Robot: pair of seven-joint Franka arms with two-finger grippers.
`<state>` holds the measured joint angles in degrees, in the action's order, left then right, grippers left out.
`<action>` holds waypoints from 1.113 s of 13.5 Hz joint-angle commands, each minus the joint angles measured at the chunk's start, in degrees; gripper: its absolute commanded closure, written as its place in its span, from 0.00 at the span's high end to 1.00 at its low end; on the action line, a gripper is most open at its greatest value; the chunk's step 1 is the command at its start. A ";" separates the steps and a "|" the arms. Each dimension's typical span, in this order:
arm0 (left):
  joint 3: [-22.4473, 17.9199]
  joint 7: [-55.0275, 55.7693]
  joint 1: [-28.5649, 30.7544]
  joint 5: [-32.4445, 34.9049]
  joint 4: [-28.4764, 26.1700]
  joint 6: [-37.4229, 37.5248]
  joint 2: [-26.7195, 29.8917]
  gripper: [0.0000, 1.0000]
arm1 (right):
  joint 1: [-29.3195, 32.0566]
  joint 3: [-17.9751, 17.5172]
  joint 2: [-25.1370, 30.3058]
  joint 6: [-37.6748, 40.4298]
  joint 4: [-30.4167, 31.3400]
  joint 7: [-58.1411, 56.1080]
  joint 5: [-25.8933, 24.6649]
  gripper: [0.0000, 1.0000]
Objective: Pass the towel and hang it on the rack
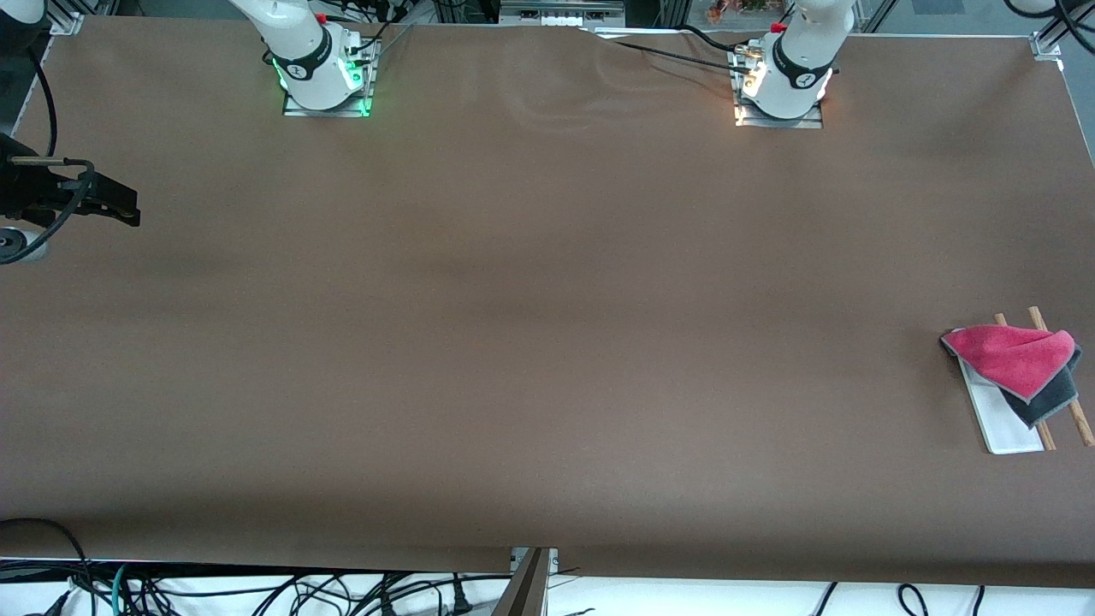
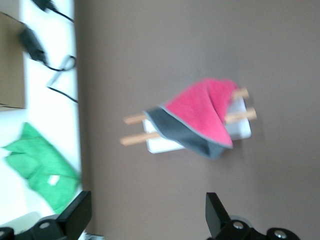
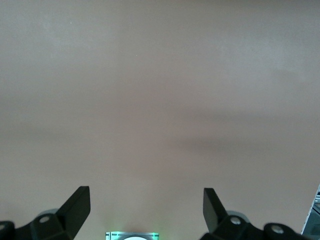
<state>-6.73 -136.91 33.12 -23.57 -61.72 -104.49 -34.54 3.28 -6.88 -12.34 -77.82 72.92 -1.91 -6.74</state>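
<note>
Already the towel point(image 1: 1014, 358) drapes the rack point(image 1: 1009, 432).
Both my claws gape empty, left claw point(image 2: 145, 215) above it; loosely hung, it could slip off.

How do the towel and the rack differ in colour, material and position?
The towel is pink-red with a dark grey reverse; the rack has a white base and light-brown rods. The towel looks soft and drapes in folds; the rack is rigid and straight. The towel lies over the rods; the rack rests on the table. Both sit at the left arm's end.
</note>
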 commanded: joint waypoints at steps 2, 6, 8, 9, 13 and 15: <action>-0.39 17.06 -5.86 6.06 -14.29 -0.36 15.44 1.00 | -0.03 -0.15 0.74 -0.49 0.82 -0.55 -0.73 1.00; -0.48 40.26 -13.06 11.95 -23.87 -0.27 27.22 1.00 | -0.03 -0.15 0.65 -0.49 0.82 -0.46 -0.64 1.00; -0.39 53.00 -16.93 14.50 -27.65 -0.19 32.05 1.00 | -0.03 -0.15 0.65 -0.40 0.82 -0.46 -0.64 1.00; -0.39 59.85 -18.95 15.47 -30.11 -0.10 34.51 1.00 | 0.05 -0.15 0.65 -0.40 0.82 -0.46 -0.64 1.00; -0.39 82.37 -25.20 18.38 -35.83 0.69 40.77 1.00 | 0.06 -0.15 0.65 -0.41 0.82 -0.46 -0.64 1.00; -0.22 95.36 -27.05 18.38 -37.42 3.49 42.53 1.00 | 0.06 -0.15 0.65 -0.49 0.82 -0.46 -0.64 1.00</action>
<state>-6.55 -51.98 7.96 -6.82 -95.49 -102.48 4.55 3.27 -6.89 -12.37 -77.85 72.95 -1.91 -6.74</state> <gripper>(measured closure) 0.000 0.000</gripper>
